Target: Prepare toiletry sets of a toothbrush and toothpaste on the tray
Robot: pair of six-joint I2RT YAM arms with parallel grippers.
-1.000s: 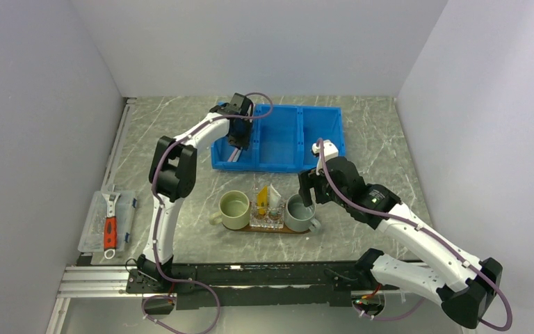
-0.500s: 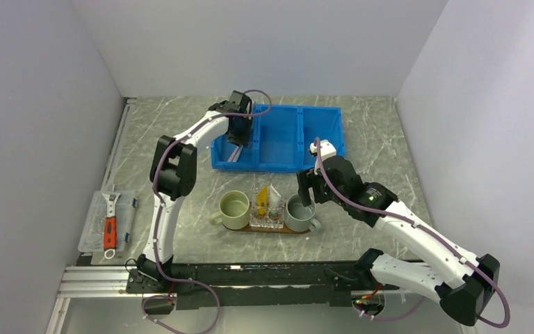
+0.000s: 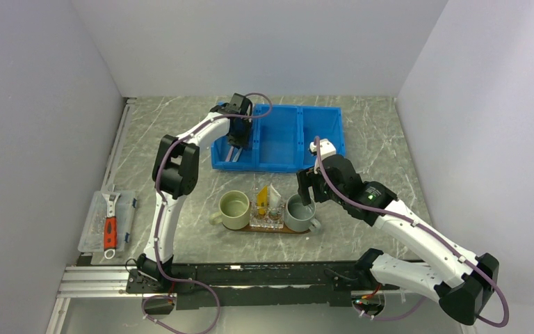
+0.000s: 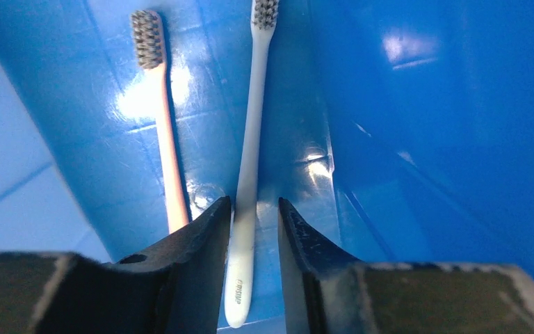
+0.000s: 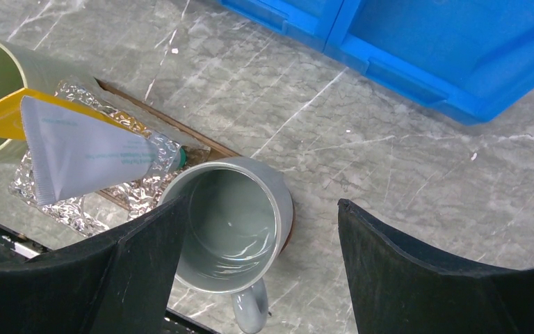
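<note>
We lose lower handle of pinkish thin toothbrush (image 4: 167, 139) behind dark finger of left gripper (image 4: 252, 209). Dark-brown wooden tray (image 5: 181, 129) mostly hidden under crinkly clear holder (image 5: 55, 202) and grey ceramic mug (image 5: 236, 229). Yellow tube (image 5: 0, 115) cut by frame edge, overlapped by white tube (image 5: 76, 149). Top view: toothbrushes too small for us to tell apart.

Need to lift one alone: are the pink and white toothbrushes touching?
Apart. Left wrist view shows bin floor between pink toothbrush and white toothbrush where visible.

Tight slot: left gripper (image 4: 252, 209) straddles pale toothbrush (image 4: 250, 153). The pink toothbrush (image 4: 169, 160) crowds one finger, blue bin wall (image 4: 424, 139) the other. Bare marble (image 5: 389, 160) beside grey mug (image 5: 278, 198).
</note>
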